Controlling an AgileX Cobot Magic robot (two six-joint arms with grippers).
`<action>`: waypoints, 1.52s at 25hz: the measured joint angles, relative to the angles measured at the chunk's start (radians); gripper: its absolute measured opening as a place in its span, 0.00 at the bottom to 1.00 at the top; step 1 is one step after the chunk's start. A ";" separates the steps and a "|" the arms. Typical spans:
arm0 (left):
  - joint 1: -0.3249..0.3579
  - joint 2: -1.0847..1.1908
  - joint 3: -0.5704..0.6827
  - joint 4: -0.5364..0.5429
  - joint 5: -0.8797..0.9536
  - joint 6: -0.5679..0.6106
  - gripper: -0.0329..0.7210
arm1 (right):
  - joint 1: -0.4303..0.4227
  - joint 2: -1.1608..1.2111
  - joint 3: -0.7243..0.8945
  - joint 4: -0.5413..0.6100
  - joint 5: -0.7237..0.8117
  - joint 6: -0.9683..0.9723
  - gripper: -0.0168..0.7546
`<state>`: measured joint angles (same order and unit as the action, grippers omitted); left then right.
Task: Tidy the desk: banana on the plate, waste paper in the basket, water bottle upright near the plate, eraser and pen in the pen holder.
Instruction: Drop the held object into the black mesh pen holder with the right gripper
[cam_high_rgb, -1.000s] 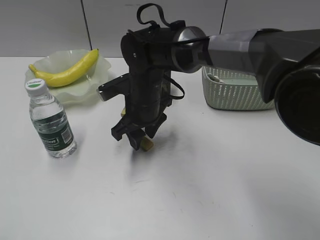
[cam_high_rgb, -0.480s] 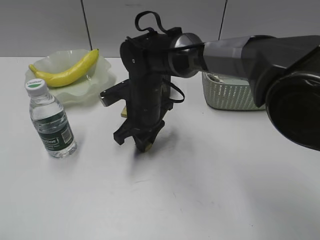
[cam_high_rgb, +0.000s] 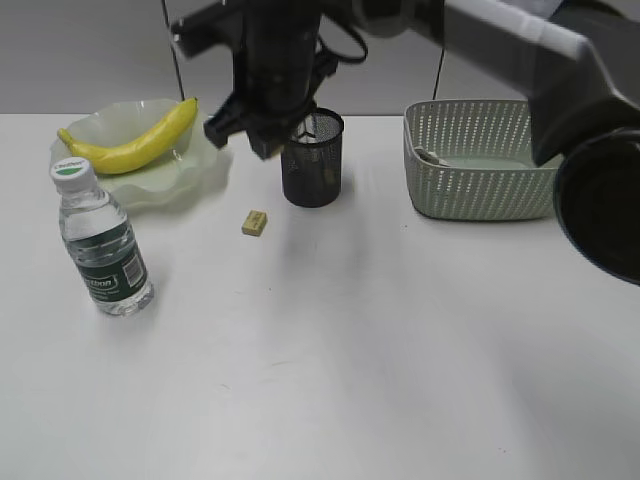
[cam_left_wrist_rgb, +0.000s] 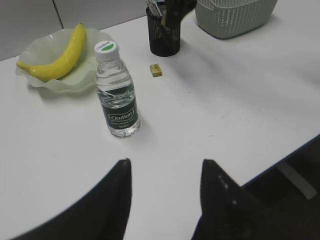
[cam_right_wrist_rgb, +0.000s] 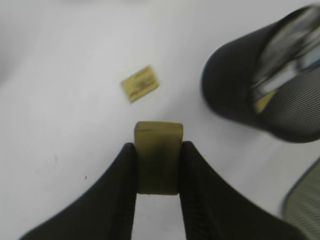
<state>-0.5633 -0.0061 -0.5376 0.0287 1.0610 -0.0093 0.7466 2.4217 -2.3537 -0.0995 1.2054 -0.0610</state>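
Clamping an eraser (cam_right_wrist_rgb: 157, 157) between its fingers, the right hand (cam_high_rgb: 262, 135) hangs just left of the pen holder (cam_high_rgb: 312, 158) toward the table's far edge, so the drop lies rightward.

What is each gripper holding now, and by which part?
The right gripper holds a yellowish eraser, pinched on its two side faces. The left gripper holds nothing; its jaws stand open over the desk.

The right gripper (cam_right_wrist_rgb: 157, 165) has lifted an eraser (cam_right_wrist_rgb: 158, 157) off the desk (cam_high_rgb: 380, 340).
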 joint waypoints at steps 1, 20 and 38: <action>0.000 0.000 0.000 0.000 0.000 0.000 0.49 | -0.010 -0.008 -0.045 -0.011 0.000 0.002 0.29; 0.000 0.000 0.000 0.000 0.000 0.000 0.49 | -0.185 0.086 -0.157 0.108 -0.164 0.044 0.29; 0.000 0.000 0.000 0.000 0.000 0.000 0.47 | -0.185 0.125 -0.235 0.100 -0.025 0.112 0.76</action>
<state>-0.5633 -0.0061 -0.5376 0.0287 1.0610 -0.0093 0.5620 2.5466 -2.5886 0.0000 1.1806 0.0507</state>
